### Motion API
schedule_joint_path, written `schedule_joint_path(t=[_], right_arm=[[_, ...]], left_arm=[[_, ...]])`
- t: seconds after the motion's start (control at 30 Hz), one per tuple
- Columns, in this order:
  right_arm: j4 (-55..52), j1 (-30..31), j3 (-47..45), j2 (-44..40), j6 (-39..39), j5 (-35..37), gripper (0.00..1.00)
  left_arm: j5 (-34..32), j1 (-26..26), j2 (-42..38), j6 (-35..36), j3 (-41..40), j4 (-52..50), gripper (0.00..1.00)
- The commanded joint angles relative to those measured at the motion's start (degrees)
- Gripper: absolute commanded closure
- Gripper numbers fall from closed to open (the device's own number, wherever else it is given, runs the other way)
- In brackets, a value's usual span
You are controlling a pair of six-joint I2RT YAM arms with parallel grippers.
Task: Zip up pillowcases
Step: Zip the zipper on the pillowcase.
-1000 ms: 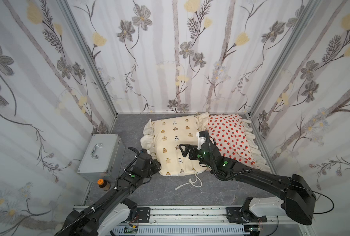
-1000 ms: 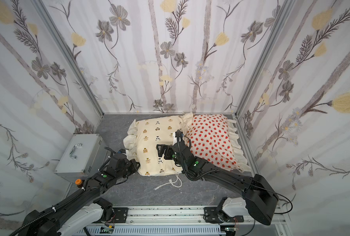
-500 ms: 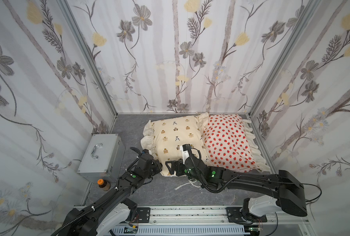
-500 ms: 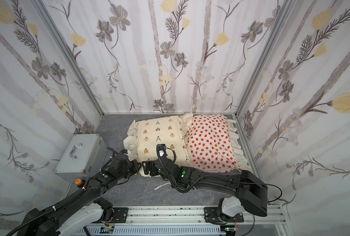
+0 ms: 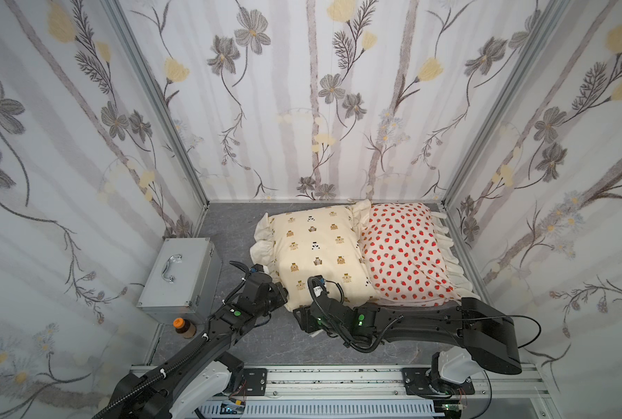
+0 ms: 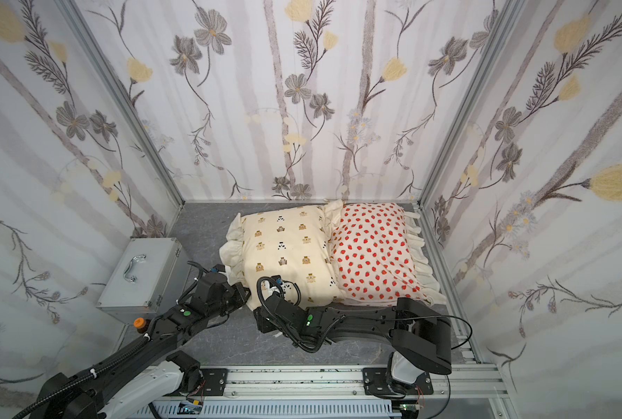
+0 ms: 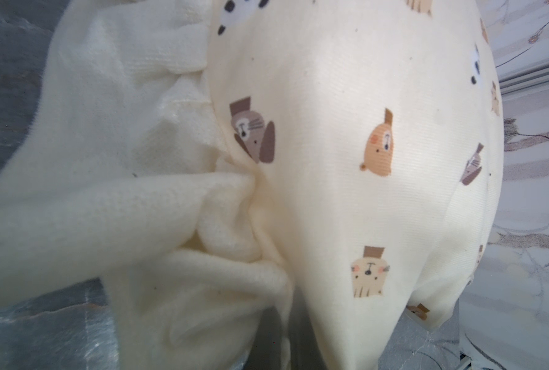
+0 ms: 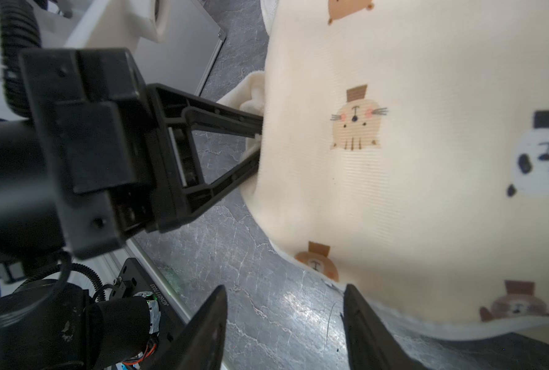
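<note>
left pincer [image 8: 259, 142] grips the bear pillowcase [image 5: 320, 250] by its near-left corner ruffle [image 7: 106, 208]. right pincer [image 8: 285, 286], jaws half apart and empty, sits at that case's near edge, which runs left-right, probably the zipper side. strawberry pillowcase [image 5: 403, 250] lies touching it, farther right.

Two pillowcases lie side by side at centre frame in both top views: one cream pillowcase [image 5: 320, 250] with small animal prints and one strawberry pillowcase [image 5: 403, 254]. At lower left there is one silver case [image 5: 178, 275] with one brown bottle [image 5: 183, 326] below it. There are two grippers: left gripper [image 8: 259, 141] and right gripper [image 8: 285, 288].
</note>
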Motion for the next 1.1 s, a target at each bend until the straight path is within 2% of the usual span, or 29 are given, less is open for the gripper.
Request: schedule_joint_path(t=[0.0,0.27,0.5,0.83,1.0,1.07], right_arm=[[-0.6,0.1,0.7,0.6,-1.8,0.0,0.5],[-3.0,0.1,1.9,2.1,-4.1,1.9,0.57],[-6.8,0.0,2.4,1.7,-5.5,5.5,0.57],[-5.4,0.0,3.4,3.3,-6.8,3.8,0.61],[-6.3,-0.2,3.3,3.0,-2.3,3.5,0.64],[-4.9,-0.3,2.4,2.2,0.6,1.4,0.62]], left_arm=[[-0.7,-0.1,-0.3,-0.6,0.6,0.4,1.0],[-0.6,0.0,-0.4,-0.9,0.6,0.6,1.0],[-1.0,0.0,-0.3,-1.1,0.7,0.5,1.0],[-1.1,0.0,0.1,-1.3,0.8,1.0,1.0],[-1.3,0.0,0.0,-1.6,0.6,1.0,1.0],[-1.3,0.0,-0.1,-1.9,0.4,1.3,1.0]])
